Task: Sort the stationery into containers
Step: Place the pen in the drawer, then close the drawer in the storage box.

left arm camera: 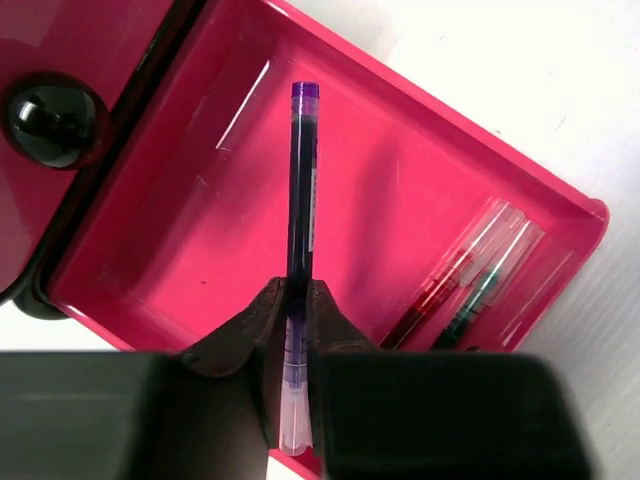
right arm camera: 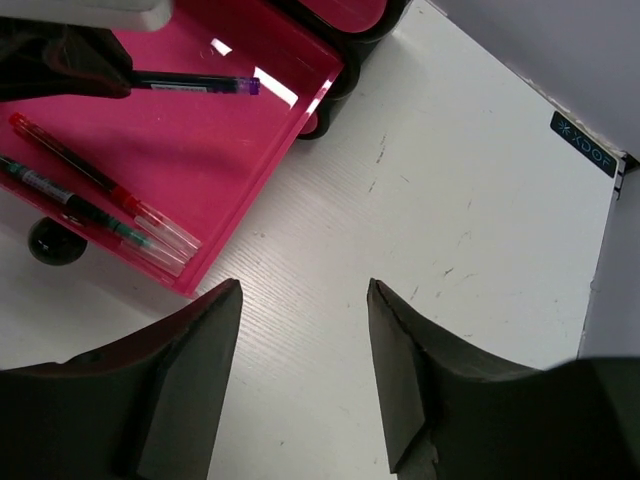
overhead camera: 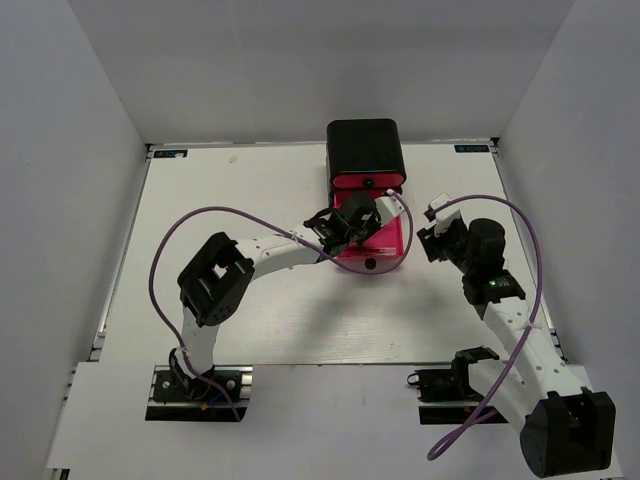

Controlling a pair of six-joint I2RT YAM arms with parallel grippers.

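White table (overhead camera: 250,320), faintly scuffed, black cabinet (overhead camera: 365,148) standing on it just beyond the left gripper (overhead camera: 348,228), its pulled-out pink drawer (overhead camera: 392,245) under that gripper, bare surface below the right gripper (right arm camera: 305,295), small dark label (right arm camera: 583,143) at the corner beyond it.

You see a white scuffed desk (overhead camera: 270,320); dark label (right arm camera: 582,143) at its far-right corner, grey walls (overhead camera: 250,60) around it.

Arms (overhead camera: 275,250) of white links and black joints, purple cable (overhead camera: 220,208) looping each — right pincer (right arm camera: 303,290) matte black.
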